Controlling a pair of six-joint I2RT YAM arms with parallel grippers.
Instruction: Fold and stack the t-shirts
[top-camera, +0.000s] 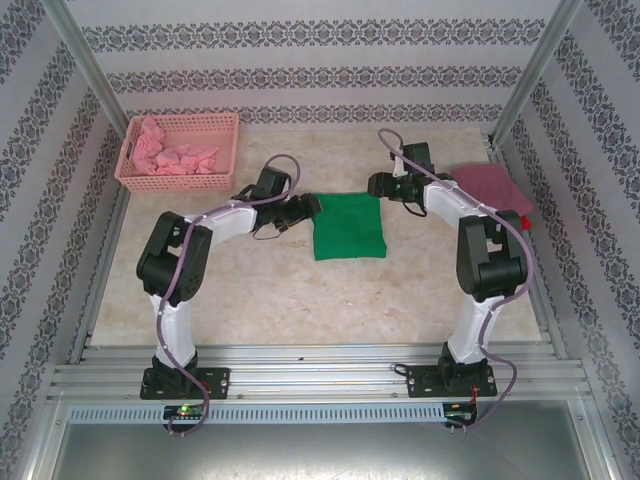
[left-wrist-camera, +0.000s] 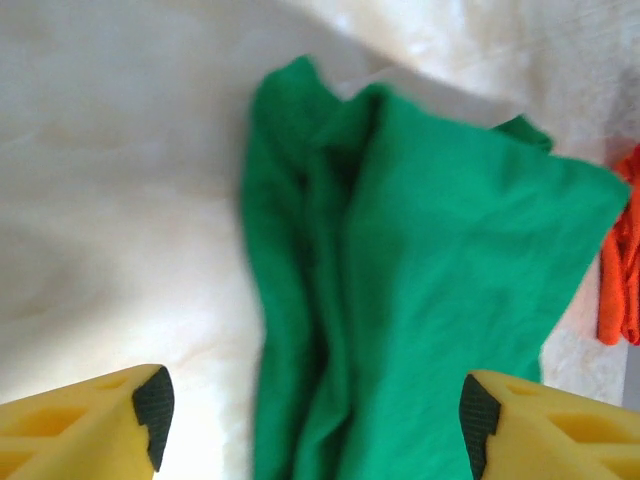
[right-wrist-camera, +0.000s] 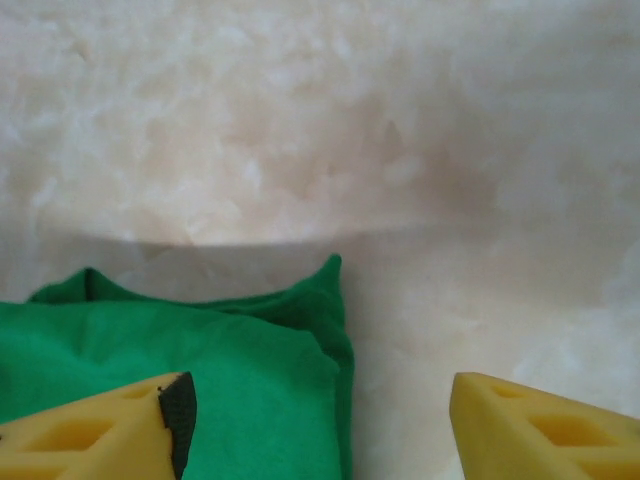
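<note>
A bright green t-shirt lies folded into a rectangle at the table's middle. My left gripper hovers at its left edge, open; in the left wrist view the green cloth lies rumpled beneath the wide jaws of that gripper, which hold nothing. My right gripper is at the shirt's far right corner, open; the right wrist view has that gripper over the corner of the green shirt, apart from it. Light pink t-shirts lie heaped in a basket. A mauve-pink t-shirt rests at the right.
The pink lattice basket stands at the far left corner. An orange-red cloth peeks out beyond the green shirt, seen in the top view as a red edge under the mauve shirt. Aluminium frame posts and patterned walls enclose the table.
</note>
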